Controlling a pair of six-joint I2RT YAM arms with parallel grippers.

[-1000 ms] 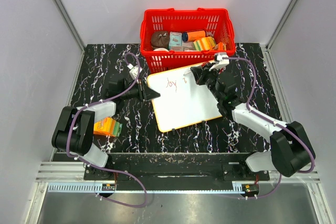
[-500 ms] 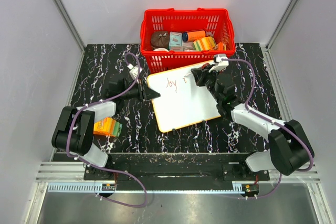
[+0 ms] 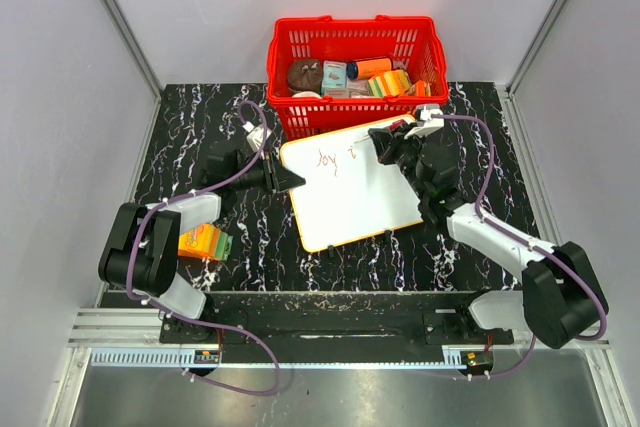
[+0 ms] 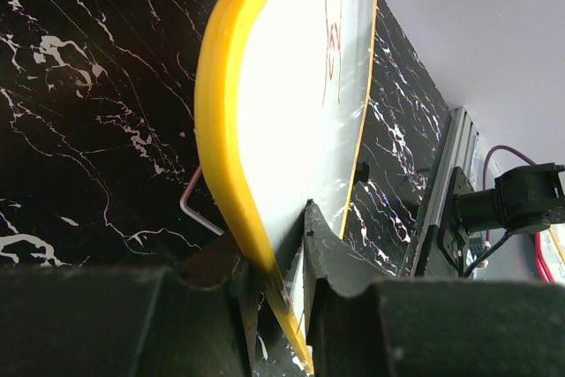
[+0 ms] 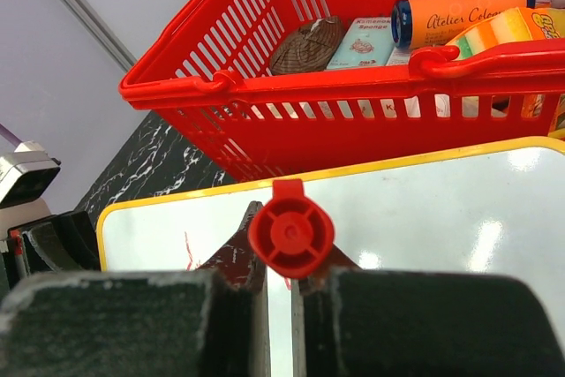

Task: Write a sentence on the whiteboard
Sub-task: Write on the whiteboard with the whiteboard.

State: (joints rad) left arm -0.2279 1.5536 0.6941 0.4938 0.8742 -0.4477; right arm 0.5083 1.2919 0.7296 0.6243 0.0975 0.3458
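The whiteboard, white with a yellow rim, stands tilted on the black table in front of the basket. Red writing on its upper left reads "joy" plus one more stroke. My left gripper is shut on the board's left edge; in the left wrist view the yellow rim sits between the jaws. My right gripper is shut on a red marker, held over the board's upper middle. The marker's tip is hidden, so I cannot tell whether it touches the board.
A red basket with several items stands just behind the board; it also shows in the right wrist view. An orange-green box lies at the left near my left arm. Grey walls close in the table.
My right gripper with the marker has shifted slightly right along the board's top line, and the red stroke after "joy" has changed a little. The left arm has not moved.
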